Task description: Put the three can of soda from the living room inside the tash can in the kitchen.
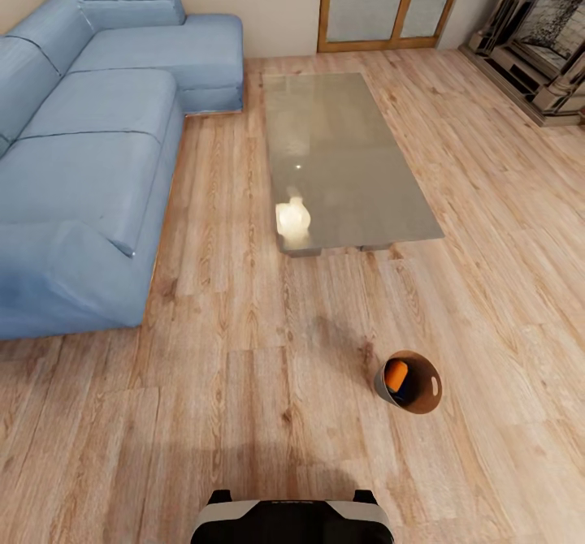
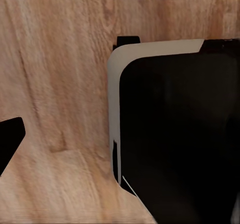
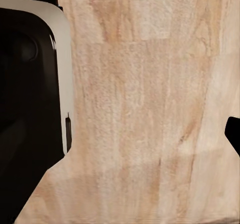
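The trash can [image 1: 432, 384], pale grey outside and brown inside, stands on the wood floor of the living room, to the right in front of my base [image 1: 292, 521]. Inside it lies an orange soda can [image 1: 396, 376], with a dark blue can [image 1: 403, 397] partly showing beneath it. What else it holds is hidden by its wall. In the left wrist view one black fingertip [image 2: 10, 139] shows at the frame's edge over the floor. In the right wrist view another fingertip [image 3: 234, 134] does the same. Nothing sits between the fingers of either gripper.
A low glass-topped coffee table [image 1: 341, 146] lies ahead beyond the trash can. The light blue corner sofa [image 1: 89, 146] fills the left side. A fireplace [image 1: 544, 32] is at the far right and a glazed door [image 1: 390, 0] at the back. Both wrist views show my black and white base [image 2: 175, 134].
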Controlling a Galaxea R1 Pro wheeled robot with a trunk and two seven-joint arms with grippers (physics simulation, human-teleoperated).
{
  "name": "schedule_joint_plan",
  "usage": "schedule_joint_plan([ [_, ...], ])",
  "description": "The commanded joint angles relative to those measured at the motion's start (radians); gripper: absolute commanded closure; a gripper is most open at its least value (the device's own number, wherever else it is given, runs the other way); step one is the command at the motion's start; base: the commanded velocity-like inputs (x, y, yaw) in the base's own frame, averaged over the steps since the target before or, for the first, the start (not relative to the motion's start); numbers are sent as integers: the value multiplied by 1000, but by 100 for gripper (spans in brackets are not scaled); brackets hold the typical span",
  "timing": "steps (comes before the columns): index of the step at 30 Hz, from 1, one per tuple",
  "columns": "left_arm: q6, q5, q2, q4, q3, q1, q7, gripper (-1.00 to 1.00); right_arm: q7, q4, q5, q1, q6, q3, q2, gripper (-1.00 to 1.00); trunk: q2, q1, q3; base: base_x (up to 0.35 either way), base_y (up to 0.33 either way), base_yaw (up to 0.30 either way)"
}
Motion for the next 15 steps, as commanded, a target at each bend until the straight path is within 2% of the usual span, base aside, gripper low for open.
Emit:
schedule_joint_plan([
  [1,0,0,-1,0,0,4,0,-100,0,0,1,6,0,0,1,-100,0,0,0,0,0,0],
  [7,0,0,-4,0,-1,35,0,-100,5,28,2,26,5,2,9,-100,0,0,0,0,0,0],
  [15,1,1,-7,1,-1,46,0,-100,8,58,2,32,7,2,16,-100,0,0,0,0,0,0],
])
